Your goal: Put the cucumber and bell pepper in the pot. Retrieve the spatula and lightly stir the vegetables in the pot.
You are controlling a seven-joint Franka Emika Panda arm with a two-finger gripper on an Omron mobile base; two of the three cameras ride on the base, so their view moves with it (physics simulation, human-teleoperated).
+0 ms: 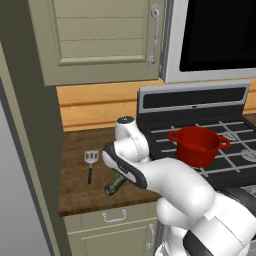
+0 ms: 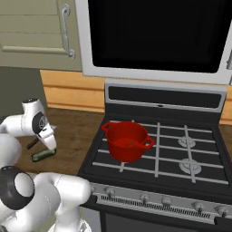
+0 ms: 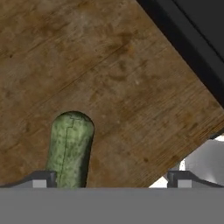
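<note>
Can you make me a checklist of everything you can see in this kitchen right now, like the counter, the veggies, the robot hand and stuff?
Surface: brown wooden counter, left of the stove.
Cucumber: lying flat on the counter, not in the pot.
Pot: red, upright on a stove burner; a small dark bit inside, too small to tell what.
Bell pepper: nothing seen.
Spatula: flat on the counter, left of the cucumber, apart from it.
Clutter: nothing seen.
Gripper: open, low over the cucumber, off-centre; holding nothing.
Cables: nothing seen.
Surroundings: cabinet above the counter, microwave above the stove, drawer below.
</note>
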